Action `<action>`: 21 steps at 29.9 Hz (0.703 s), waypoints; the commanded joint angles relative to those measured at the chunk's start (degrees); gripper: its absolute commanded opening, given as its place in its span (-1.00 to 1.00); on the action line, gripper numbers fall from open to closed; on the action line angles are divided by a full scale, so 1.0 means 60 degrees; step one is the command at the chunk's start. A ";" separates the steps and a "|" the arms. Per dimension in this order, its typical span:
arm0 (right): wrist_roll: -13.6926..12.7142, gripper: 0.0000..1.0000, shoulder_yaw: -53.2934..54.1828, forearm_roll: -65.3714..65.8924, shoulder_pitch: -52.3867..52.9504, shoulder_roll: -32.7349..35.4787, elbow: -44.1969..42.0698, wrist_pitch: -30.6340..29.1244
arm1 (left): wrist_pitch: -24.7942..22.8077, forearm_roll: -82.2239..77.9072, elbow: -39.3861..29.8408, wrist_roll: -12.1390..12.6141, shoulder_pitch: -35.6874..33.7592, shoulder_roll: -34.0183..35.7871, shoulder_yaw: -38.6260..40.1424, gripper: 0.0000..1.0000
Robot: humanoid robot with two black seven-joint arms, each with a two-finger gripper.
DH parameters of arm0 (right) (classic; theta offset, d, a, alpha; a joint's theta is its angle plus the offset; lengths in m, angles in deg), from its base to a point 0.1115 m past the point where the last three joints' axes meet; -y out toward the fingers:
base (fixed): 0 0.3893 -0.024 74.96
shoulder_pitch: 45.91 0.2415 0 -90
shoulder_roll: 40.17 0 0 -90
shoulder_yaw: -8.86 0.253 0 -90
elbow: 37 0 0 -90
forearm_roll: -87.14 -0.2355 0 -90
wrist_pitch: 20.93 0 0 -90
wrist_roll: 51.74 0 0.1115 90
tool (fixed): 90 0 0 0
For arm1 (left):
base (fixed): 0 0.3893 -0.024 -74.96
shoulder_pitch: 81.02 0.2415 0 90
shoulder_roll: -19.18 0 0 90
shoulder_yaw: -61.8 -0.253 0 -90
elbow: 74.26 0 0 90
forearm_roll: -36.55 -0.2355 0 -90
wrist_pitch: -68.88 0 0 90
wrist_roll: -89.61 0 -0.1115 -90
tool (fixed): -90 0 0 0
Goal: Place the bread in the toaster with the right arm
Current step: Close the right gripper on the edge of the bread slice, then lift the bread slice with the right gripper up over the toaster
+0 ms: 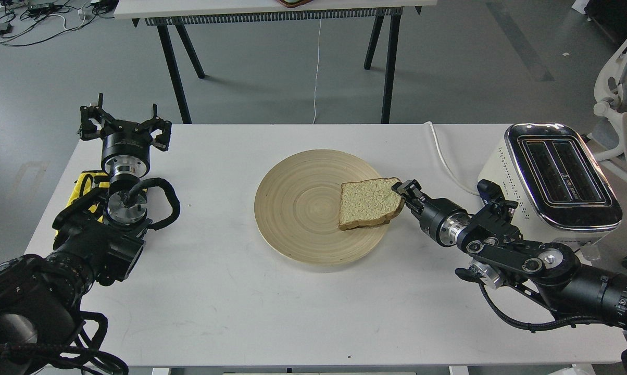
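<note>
Bread: on plate, right edge | right gripper: at crust corner, closure unclear | risk: thin corner pinch tears or drops slice before toaster slots

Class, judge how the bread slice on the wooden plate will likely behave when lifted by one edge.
The bread looks thin and soft, so it may sag. The right gripper pinches only its crust corner, so it could tear. It probably weighs little.

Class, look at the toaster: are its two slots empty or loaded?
Empty. Both slots of the toaster show only dark interior; the bread lies on the wooden plate, at the right gripper's fingers.
</note>
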 commanded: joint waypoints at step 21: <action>-0.0281 -0.86 0.0185 0.1022 0.3763 0.4492 0.3841 0.0023 | 0.0000 0.0000 0.0000 0.0000 0.0015 0.0000 0.0000 1.00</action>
